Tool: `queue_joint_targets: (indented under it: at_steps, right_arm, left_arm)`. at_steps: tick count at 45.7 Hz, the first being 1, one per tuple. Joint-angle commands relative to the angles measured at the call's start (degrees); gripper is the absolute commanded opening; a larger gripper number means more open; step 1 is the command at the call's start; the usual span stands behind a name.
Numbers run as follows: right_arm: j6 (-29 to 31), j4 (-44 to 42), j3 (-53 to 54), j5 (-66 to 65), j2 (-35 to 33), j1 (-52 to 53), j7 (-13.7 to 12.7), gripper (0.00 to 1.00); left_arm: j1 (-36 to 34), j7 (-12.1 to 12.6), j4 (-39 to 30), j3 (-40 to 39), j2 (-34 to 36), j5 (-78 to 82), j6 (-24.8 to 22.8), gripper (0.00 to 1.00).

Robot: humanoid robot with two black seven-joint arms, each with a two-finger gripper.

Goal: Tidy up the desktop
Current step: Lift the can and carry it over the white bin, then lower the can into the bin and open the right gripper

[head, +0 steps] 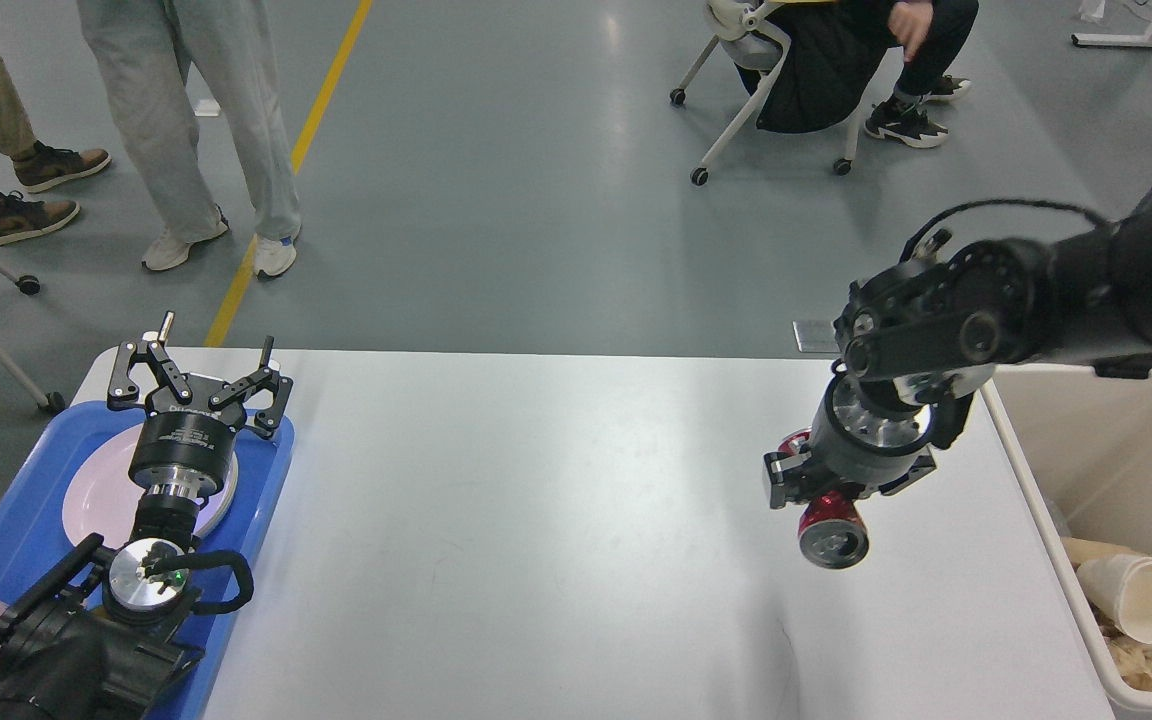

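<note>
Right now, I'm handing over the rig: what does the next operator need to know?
Left gripper: jaws open, empty, above the blue tray holding a plate.
Right gripper: jaws shut on a red can, lifted over the desktop near the beige bin.
Done: desktop shows nothing else loose.
Left: probably drop the can into the bin, which already holds a paper cup.

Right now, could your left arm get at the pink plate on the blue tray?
Probably yes. The left gripper is open and points level, its fingers well above and past the pink plate on the blue tray, and nothing shows between them.
</note>
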Motion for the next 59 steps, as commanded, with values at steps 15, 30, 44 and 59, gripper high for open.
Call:
queue_joint_targets:
  at_steps: [15,30,44,59]
  right_arm:
    - [8.85,6.67,-19.26,5.99,-2.65,17.69,13.97,0.0]
    - [2.26,-4.92,-23.4,-2.7,-20.56,0.92,13.8,0.0]
    - [-2.04,-37.88,-7.42,-5.0,-29.36,-37.22,13.8,0.0]
    - [-26.83,-58.7,5.69,-4.65,-21.03,-69.13,13.97,0.0]
  left_arm:
    - [0.0,0.0,0.0,0.0,0.09,0.0,0.0,0.96]
    - [0.0,0.0,0.0,0.0,0.0,0.0,0.0,0.96]
    - [0.09,0.0,0.0,0.0,0.0,0.0,0.0,0.96]
    - [0.0,0.0,0.0,0.0,0.09,0.0,0.0,0.96]
